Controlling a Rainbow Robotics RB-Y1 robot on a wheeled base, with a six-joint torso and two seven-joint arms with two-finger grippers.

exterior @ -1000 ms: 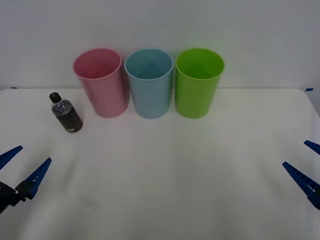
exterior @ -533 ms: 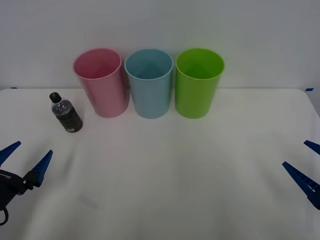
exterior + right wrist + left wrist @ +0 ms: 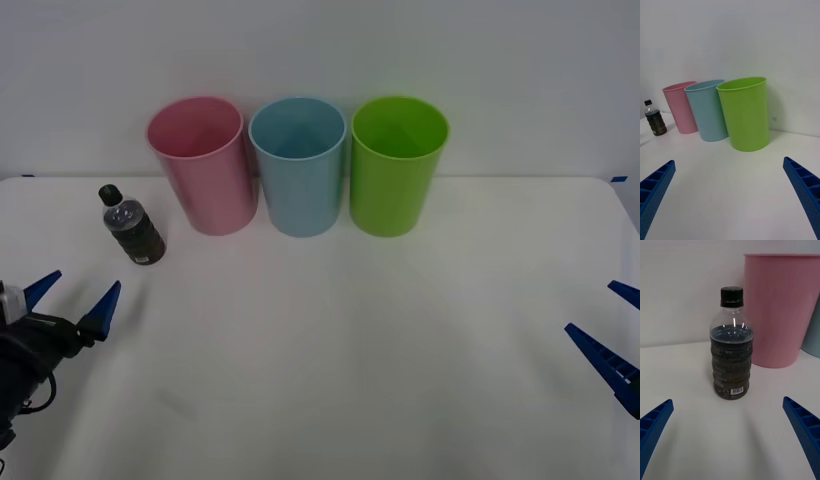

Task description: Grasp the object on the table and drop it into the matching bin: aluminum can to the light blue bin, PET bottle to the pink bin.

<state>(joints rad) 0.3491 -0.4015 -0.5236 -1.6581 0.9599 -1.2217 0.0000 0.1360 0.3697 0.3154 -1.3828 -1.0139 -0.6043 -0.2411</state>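
The upright PET bottle (image 3: 132, 225) stands straight ahead of the wide-spread left pincer (image 3: 72, 306), toward the surface's (image 3: 350, 350) far-left corner.

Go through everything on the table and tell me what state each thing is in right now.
PET bottle: upright, capped, ungrasped.
Pink bin: upright, open-topped.
Light blue bin: upright, open-topped.
Lime green bin: upright, open-topped.
Left gripper: open, near the bottle.
Right gripper: open, at the table's right edge.
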